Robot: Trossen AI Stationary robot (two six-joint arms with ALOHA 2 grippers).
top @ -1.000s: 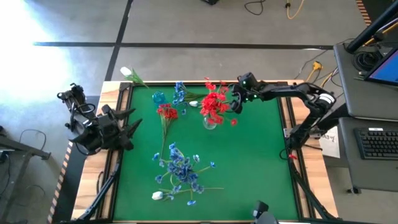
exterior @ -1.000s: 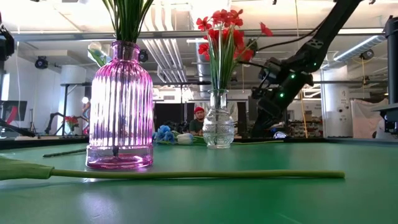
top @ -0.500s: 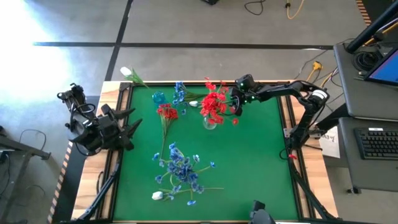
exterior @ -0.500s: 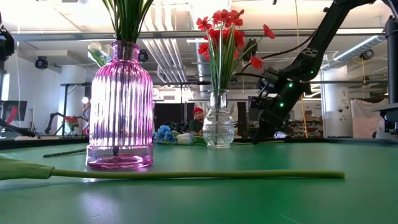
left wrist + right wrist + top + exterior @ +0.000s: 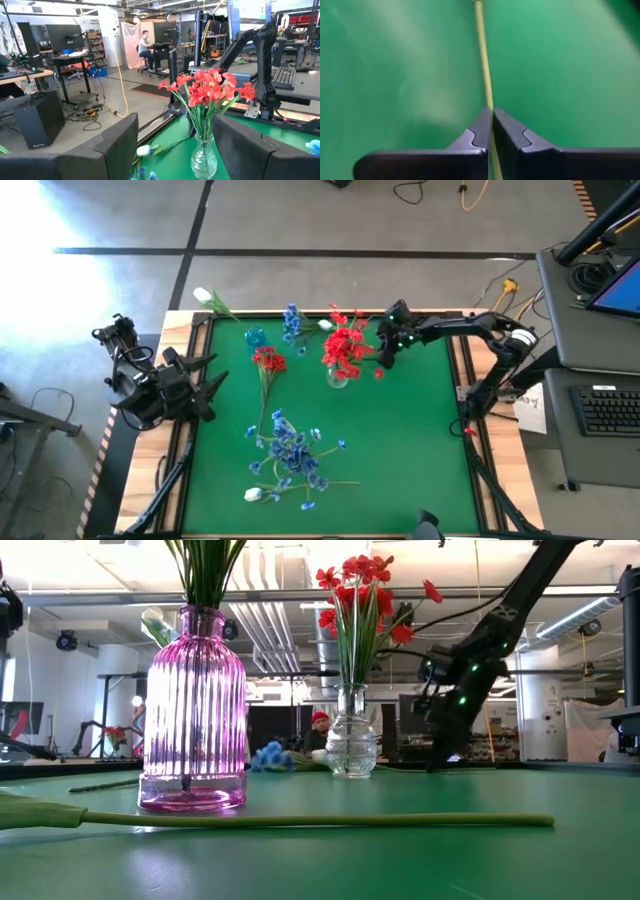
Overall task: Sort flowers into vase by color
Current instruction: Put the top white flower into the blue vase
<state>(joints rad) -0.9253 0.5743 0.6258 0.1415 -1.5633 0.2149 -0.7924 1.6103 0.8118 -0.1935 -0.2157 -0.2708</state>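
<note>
Flowers lie on the green table in a large workshop with desks, monitors and a seated person far behind. In the clear vase the red flowers stand upright. A thin green stem lies flat, its long axis running straight ahead of the right gripper, whose fingers are closed tight on it near the far edge. The left gripper waits at the left edge, fingers apart and empty.

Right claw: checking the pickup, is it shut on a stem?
Shut on a flower stem: the right claw has its fingers pinching it above the mat.
</note>
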